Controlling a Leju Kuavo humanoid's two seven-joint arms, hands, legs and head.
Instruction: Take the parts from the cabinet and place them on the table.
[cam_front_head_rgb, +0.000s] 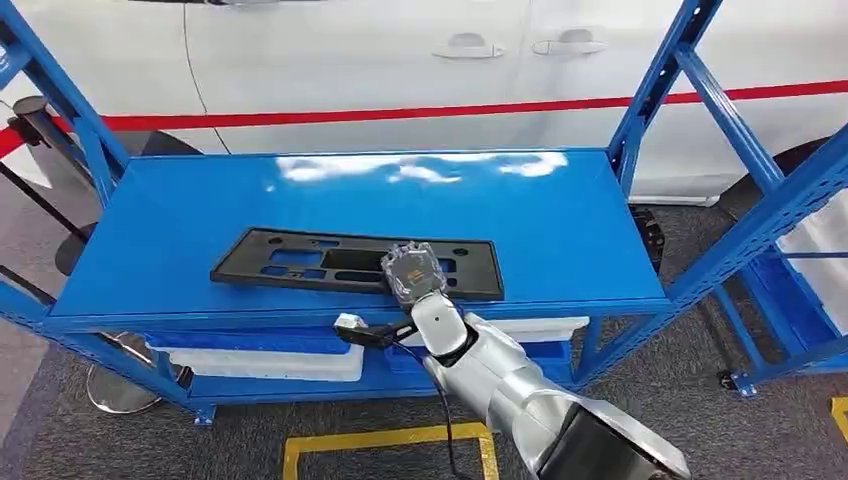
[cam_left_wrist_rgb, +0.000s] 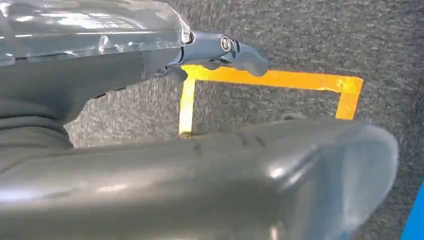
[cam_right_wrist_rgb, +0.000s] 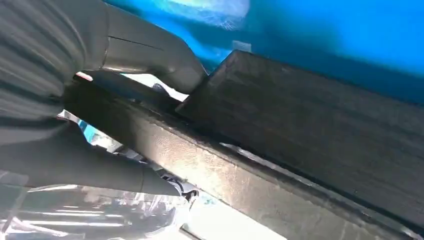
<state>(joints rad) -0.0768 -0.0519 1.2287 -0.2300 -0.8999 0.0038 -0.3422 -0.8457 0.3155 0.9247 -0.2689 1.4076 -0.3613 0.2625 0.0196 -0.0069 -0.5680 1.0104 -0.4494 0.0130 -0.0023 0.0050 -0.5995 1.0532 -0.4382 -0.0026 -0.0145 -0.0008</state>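
head view: black part (cam_front_head_rgb: 340, 263) is seen lying flat on the blue surface (cam_front_head_rgb: 560, 230), near its front edge; right hand (cam_front_head_rgb: 412, 272) is placed on the part's near edge, right of its middle.
head view, progress: part is judged already on the surface; release is not yet done; white bins (cam_front_head_rgb: 262, 360) on the lower shelf may hold more, contents cannot be told.
head view, surroundings: white car (cam_front_head_rgb: 400, 60) with red stripe is seen behind; blue rack posts (cam_front_head_rgb: 655, 80) stand at both sides; yellow floor marking (cam_front_head_rgb: 385, 440) lies below.
left wrist view: left hand (cam_left_wrist_rgb: 200, 165) is seen over grey carpet (cam_left_wrist_rgb: 310, 40) and yellow tape; nothing is held, fingers look apart.
right wrist view: the part's edge is gripped between thumb (cam_right_wrist_rgb: 150, 50) and fingers.
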